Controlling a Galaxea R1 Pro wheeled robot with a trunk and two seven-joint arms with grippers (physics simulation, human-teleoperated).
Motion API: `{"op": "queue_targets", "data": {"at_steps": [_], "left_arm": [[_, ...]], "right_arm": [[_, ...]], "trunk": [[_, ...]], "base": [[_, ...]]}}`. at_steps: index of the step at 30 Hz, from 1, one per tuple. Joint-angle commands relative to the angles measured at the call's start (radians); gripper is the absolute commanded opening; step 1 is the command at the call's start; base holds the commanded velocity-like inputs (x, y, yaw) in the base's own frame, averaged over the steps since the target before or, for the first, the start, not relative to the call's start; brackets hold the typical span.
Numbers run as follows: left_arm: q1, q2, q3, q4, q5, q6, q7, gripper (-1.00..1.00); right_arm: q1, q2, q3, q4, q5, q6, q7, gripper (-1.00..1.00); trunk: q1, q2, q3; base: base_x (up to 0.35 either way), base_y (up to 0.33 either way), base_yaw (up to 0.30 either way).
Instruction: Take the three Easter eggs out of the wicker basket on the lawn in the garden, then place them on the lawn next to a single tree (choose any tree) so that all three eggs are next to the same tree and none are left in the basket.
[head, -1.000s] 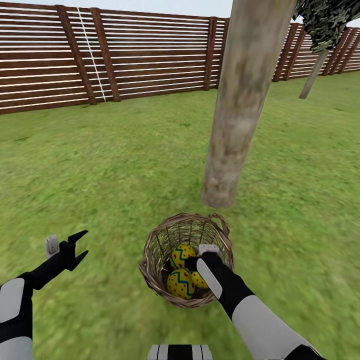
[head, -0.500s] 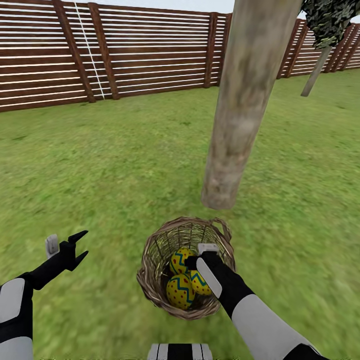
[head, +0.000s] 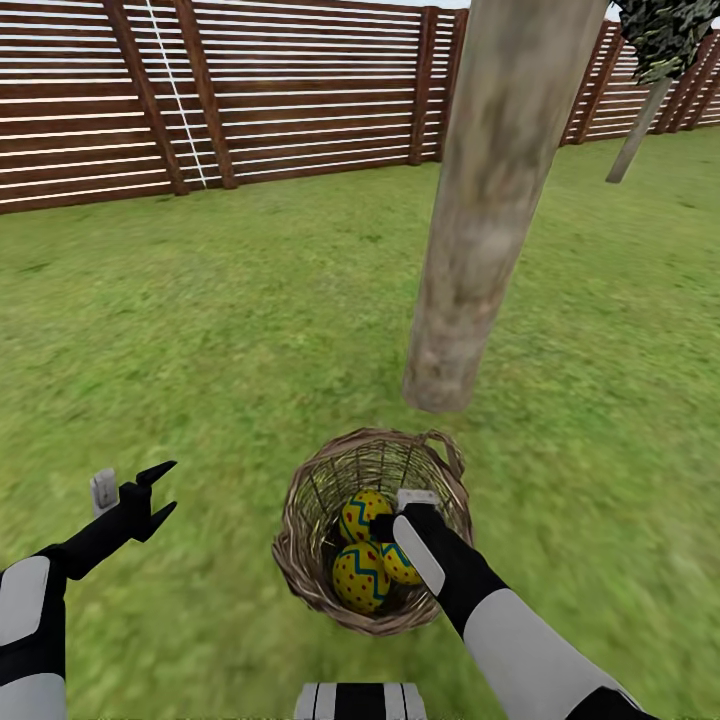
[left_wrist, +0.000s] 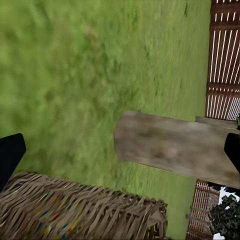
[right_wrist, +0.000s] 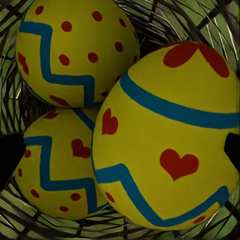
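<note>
Right claw down in the basket, eggs all still inside

Right claw (head: 385, 527) sits among three eggs (head: 362, 575) in the basket (head: 300, 500) beside the tree (head: 480, 230); can't tell its grip. Left claw (head: 158, 490) hovers spread wide over the lawn (head: 200, 320).

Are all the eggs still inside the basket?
Yes, all three Easter eggs lie together in the wicker basket, its weave behind them in the right wrist view. None lies on the lawn.

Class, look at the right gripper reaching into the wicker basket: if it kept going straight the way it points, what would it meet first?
Most likely the nearest Easter egg, up against the right-hand finger of the right gripper inside the wicker basket.
</note>
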Motion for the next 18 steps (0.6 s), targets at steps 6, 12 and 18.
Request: {"op": "queue_targets", "data": {"at_steps": [6,12,18], "left_arm": [[-0.001,0.000,0.004,0.000,-0.010,0.005,-0.010,1.00],[-0.001,0.000,0.003,0.000,-0.010,0.005,-0.010,1.00],[-0.001,-0.001,0.003,0.000,-0.010,0.005,-0.010,1.00]], "right_arm": [[-0.001,0.000,0.002,-0.002,-0.008,0.000,-0.069,1.00],[-0.001,0.000,0.002,-0.008,-0.006,-0.008,-0.080,1.00],[-0.001,0.000,0.002,-0.009,-0.006,-0.009,-0.081,1.00]], "trunk": [[0.000,0.000,-0.001],[0.001,-0.001,-0.012],[0.003,-0.002,-0.024]], "base": [[0.000,0.000,0.000],[0.000,0.000,0.000],[0.000,0.000,0.000]]}}
